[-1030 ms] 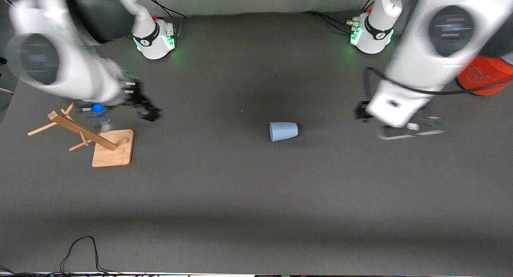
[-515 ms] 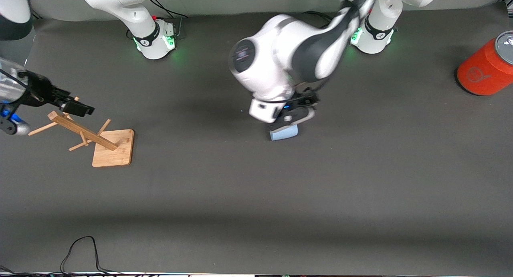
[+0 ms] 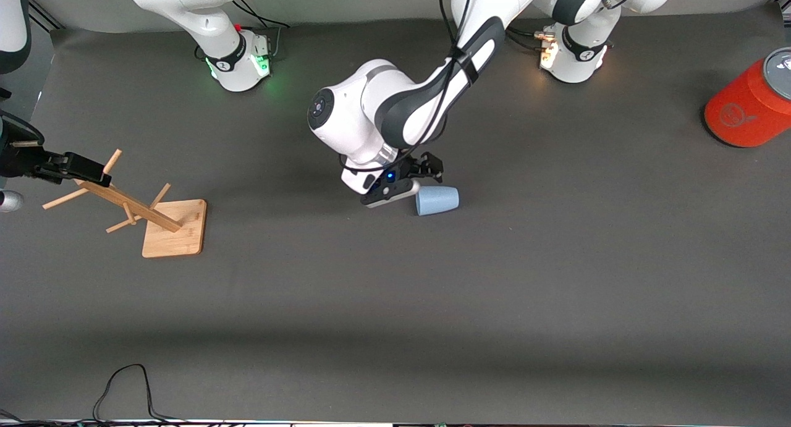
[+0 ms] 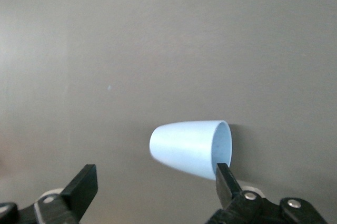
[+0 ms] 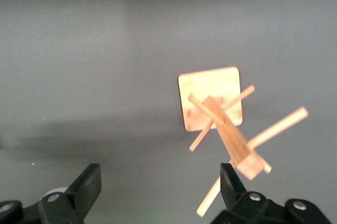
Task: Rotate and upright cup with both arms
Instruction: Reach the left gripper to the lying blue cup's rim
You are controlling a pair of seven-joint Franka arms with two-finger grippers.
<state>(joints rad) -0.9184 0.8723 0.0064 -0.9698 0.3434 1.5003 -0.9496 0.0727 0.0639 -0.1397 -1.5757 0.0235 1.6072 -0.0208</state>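
The pale blue cup (image 3: 437, 201) lies on its side at the table's middle, its mouth toward the right arm's end. My left gripper (image 3: 419, 178) is well above the table near the cup's mouth end, open and empty. In the left wrist view the cup (image 4: 189, 147) lies just ahead of the open gripper (image 4: 155, 182), with one fingertip (image 4: 224, 177) close by the rim. My right gripper (image 3: 74, 166) hangs open and empty over the top of the wooden rack at the right arm's end; the right wrist view shows it (image 5: 159, 181) open above the table.
A tilted wooden peg rack (image 3: 133, 206) on a square base (image 3: 175, 227) stands at the right arm's end and shows in the right wrist view (image 5: 218, 113). A large orange container with a grey lid (image 3: 751, 105) stands at the left arm's end. A black cable (image 3: 123, 384) lies at the near edge.
The left arm swung in from its end of the table to the cup, then shifted toward the right arm's end, uncovering it. The right gripper moved outward over the rack. The cup has not moved.
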